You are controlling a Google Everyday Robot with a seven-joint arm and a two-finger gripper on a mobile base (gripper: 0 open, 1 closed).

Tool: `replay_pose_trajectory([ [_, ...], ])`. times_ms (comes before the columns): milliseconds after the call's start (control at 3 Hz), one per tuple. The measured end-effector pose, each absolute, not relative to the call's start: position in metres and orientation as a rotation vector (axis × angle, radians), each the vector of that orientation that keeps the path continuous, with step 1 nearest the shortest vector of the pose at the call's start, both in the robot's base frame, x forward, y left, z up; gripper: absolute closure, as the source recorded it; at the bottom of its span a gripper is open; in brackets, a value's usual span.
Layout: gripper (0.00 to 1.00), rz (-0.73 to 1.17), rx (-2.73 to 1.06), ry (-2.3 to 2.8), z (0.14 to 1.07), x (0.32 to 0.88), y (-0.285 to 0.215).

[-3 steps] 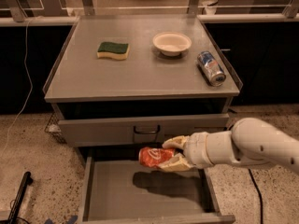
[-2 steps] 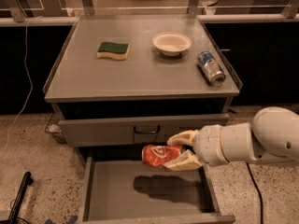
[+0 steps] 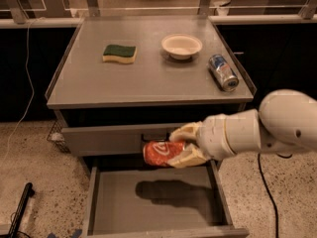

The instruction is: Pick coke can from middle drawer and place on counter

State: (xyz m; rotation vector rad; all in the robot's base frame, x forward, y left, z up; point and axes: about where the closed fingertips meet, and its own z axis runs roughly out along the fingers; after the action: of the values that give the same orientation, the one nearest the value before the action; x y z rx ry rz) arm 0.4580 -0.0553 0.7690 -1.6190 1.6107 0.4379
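My gripper is shut on the coke can, a red-orange can with white lettering, held on its side. It hangs in the air above the open middle drawer, in front of the closed drawer front above it. The drawer's flat grey floor holds only the can's shadow. The white arm comes in from the right. The counter lies above and behind the can.
On the counter are a green and yellow sponge, a white bowl and a blue and silver can lying near the right rim. A white cable hangs at the left. A black object lies on the speckled floor.
The gripper has lifted the coke can higher above the drawer, up to the level of the drawer front above. The arm has moved almost straight up.
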Motion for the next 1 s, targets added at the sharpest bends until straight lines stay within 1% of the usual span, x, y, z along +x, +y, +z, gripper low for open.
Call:
replay_pose_trajectory([
  [333,1.0,0.383,-1.712,1.508,0.831,0.486,-0.022],
  [667,1.0,0.4,-1.757,1.417,0.888,0.523,0.001],
  [1000,1.0,0.448,-1.744,1.386,0.907,0.543,0.005],
])
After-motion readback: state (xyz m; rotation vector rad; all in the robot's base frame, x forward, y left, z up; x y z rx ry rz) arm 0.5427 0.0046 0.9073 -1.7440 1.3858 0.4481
